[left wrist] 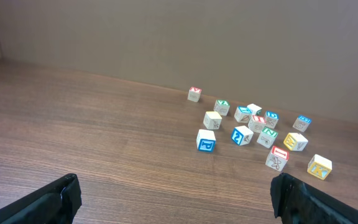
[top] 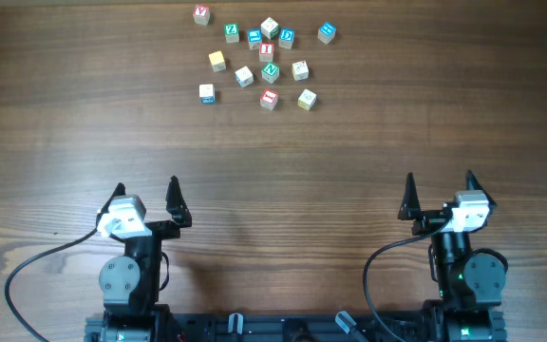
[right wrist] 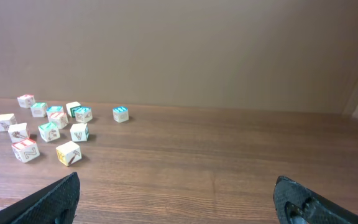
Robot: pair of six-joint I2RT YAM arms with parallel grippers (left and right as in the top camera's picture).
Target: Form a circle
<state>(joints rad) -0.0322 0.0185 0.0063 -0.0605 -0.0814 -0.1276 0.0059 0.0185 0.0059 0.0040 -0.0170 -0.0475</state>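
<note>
Several small wooden letter cubes (top: 243, 76) lie in a loose scatter at the far middle of the table; no circle is in view. One cube with a red "I" (top: 267, 51) sits inside the scatter (left wrist: 258, 122). My left gripper (top: 146, 187) stands open near the front left, well short of the cubes, with only bare wood between its fingers (left wrist: 176, 186). My right gripper (top: 440, 179) stands open at the front right, likewise holding nothing (right wrist: 178, 186). From the right wrist the cubes (right wrist: 48, 130) lie far ahead to the left.
A blue-faced cube (top: 326, 32) lies a little apart on the right of the scatter, and a pink-lettered cube (top: 201, 14) apart at its far left. Wooden tabletop (top: 273, 152) stretches between the grippers and the cubes. A plain wall (right wrist: 179, 50) backs the table.
</note>
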